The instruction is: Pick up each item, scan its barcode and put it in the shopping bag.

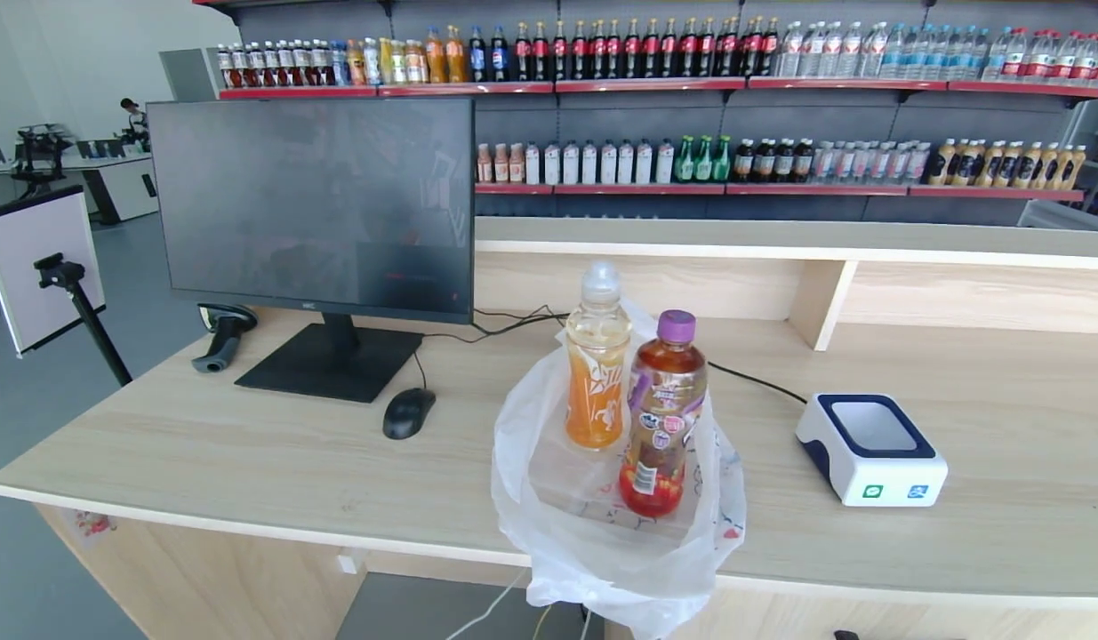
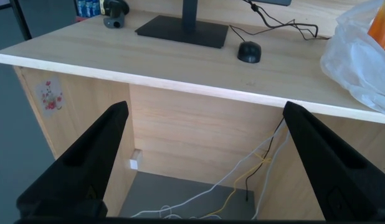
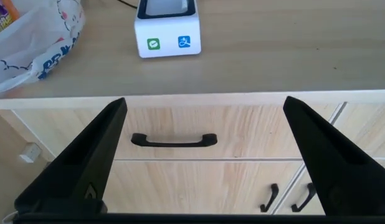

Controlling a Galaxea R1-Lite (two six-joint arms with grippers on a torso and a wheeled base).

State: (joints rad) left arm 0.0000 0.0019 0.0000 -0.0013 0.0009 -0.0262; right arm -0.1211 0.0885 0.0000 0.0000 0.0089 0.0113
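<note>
The left end effector (image 2: 205,106) is held level in front of the desk (image 1: 246,444), a little above the height of its top. Its fingers are spread wide and hold nothing. Up on the desk, at the left, are the monitor (image 1: 313,204) and the mouse (image 1: 408,412). In the middle sits the bag (image 1: 602,551), and its loose lip spills over the front edge. The orange bottle (image 1: 596,373) and the red bottle (image 1: 662,418) both stand upright inside it, close together, so the job looks nearly done. To the right of the bag, a little apart, is the scanner (image 1: 871,449). The right end effector (image 3: 205,99) is held level too, in front of the desk at about the same height. It is also wide and holds nothing. For any next move, I think each arm should pull back and rise higher first, so it does not bump the desk. It should stay off the hanging bag lip, because a snag could tip the bottles. The best open room is between the mouse and the bag, and to the right of the scanner.
</note>
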